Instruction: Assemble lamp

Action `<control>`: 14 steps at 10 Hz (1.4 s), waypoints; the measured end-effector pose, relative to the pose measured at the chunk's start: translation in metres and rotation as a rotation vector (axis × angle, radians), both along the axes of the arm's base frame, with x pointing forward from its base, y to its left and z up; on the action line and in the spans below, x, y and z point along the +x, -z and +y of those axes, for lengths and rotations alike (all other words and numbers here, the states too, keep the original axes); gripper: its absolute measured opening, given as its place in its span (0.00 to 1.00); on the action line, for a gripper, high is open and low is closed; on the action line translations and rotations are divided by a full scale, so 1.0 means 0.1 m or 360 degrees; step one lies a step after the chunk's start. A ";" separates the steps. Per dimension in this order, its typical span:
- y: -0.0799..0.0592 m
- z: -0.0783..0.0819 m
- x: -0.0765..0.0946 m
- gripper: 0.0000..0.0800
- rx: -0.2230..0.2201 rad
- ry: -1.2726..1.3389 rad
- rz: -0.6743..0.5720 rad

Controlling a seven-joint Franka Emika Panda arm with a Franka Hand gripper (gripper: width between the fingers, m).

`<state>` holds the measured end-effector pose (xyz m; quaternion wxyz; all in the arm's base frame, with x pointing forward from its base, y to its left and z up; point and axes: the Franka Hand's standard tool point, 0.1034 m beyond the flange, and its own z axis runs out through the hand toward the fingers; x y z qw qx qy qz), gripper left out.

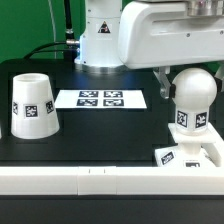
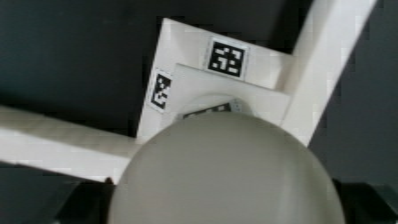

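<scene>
Bulb [image 1: 190, 98] is at the exterior view's right, upright, neck down over the base [image 1: 172, 156], which sits in the lower right of the frame against the white rail [image 1: 100, 182]. Shade [image 1: 31, 104] stands rim-down at the far left, well apart. The marker board [image 1: 100, 98] lies between them, further back.

Gripper [image 1: 188, 72] is at the top of the bulb. One dark finger [image 1: 161, 82] shows just beside the bulb's left flank. The other is at its right flank, and the gripper is clamping the bulb. In the wrist view the bulb [image 2: 222, 165] fills the near field with the base [image 2: 199, 75] beyond it, and the fingers show only at the bottom corners.

I can't tell whether the neck is seated in the base socket or only resting on or above it.

Risks as I judge them:
- Neck off-axis to the socket: it cross-threads or jams, and the bulb ends up tilted.
- Round, smooth bulb: the pads slip when turning, so the bulb doesn't rotate.
- Base is only backed by the rail: torque could spin or drag it rather than thread the bulb.
- Release before seating: the top-heavy bulb tips and rolls.
- Camera is blocked by the bulb, so there's little visual check on alignment.
</scene>
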<state>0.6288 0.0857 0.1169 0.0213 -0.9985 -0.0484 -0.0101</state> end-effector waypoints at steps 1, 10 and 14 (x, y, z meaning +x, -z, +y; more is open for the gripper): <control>0.00 -0.01 0.00 0.73 0.0015 0.0128 0.0007; 0.00 0.01 -0.01 0.73 0.0046 0.1073 0.0066; 0.00 0.01 -0.01 0.73 0.0112 0.1530 0.0127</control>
